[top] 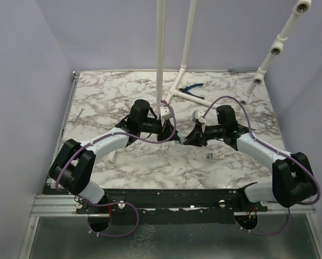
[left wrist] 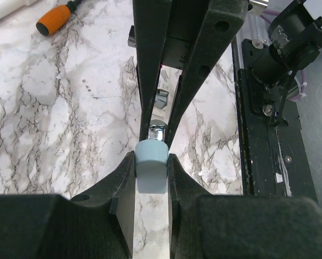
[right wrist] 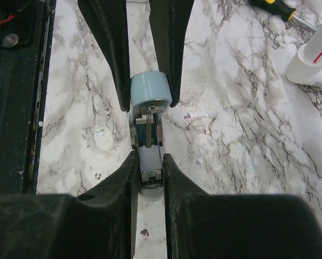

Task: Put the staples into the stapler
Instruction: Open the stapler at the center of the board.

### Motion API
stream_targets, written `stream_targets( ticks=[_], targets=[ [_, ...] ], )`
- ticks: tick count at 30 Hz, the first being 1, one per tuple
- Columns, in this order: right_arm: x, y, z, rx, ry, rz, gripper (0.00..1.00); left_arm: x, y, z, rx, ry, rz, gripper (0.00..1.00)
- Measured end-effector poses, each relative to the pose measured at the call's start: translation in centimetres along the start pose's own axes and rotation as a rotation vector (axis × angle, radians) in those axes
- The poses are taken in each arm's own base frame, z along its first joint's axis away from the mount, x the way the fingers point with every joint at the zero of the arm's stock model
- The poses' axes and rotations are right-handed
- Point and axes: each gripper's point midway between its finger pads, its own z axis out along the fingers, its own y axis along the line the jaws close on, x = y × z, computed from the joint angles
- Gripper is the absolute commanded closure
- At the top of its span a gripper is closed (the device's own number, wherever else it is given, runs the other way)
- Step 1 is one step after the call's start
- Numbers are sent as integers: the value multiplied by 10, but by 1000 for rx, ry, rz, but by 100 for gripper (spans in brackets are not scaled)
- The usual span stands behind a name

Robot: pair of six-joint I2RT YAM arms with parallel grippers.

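Stapler [right wrist: 148, 91]: flanks covered by black gripper fingers [right wrist: 171, 54] in both wrist views, and lost between the arms in the top view. Small pale item [top: 214, 155] on the marble is too small to identify, possibly staples. Orange-handled screwdriver [left wrist: 54, 21] and yellow-handled screwdriver [right wrist: 274, 7] are cut by top edges; white pipe fitting [right wrist: 316, 59] is cut at the right edge.

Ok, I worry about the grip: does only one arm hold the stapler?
No, the left gripper pinches the stapler at its blue end, the right gripper its metal end.
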Motion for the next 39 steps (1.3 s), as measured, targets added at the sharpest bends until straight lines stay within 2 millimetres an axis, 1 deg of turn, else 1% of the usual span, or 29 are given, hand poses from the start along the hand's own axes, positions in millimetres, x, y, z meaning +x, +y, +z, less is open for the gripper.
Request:
stream_targets(
  ticks=[9, 12, 24, 28, 31, 36, 39],
  targets=[
    [-15, -10, -3, 66, -34, -40, 99, -12, 8, -23, -18, -81, 30, 100],
    [-17, -12, -4, 77, -38, -46, 99, -12, 10, -29, -31, -89, 32, 100],
    [-20, -19, -10, 120, -47, -66, 99, 0, 18, -42, -60, -92, 52, 99],
    [-19, -19, -10, 120, -47, -65, 99, 5, 19, -43, -64, -84, 74, 92],
    [-19, -19, -9, 120, -46, -65, 99, 7, 20, -43, -66, -76, 97, 84],
    [-18, -20, -10, 127, -42, -65, 99, 10, 23, -44, -77, -65, 133, 64],
    [-14, -23, -10, 143, -27, -57, 99, 14, 30, -46, -110, -50, 136, 55]
  ],
)
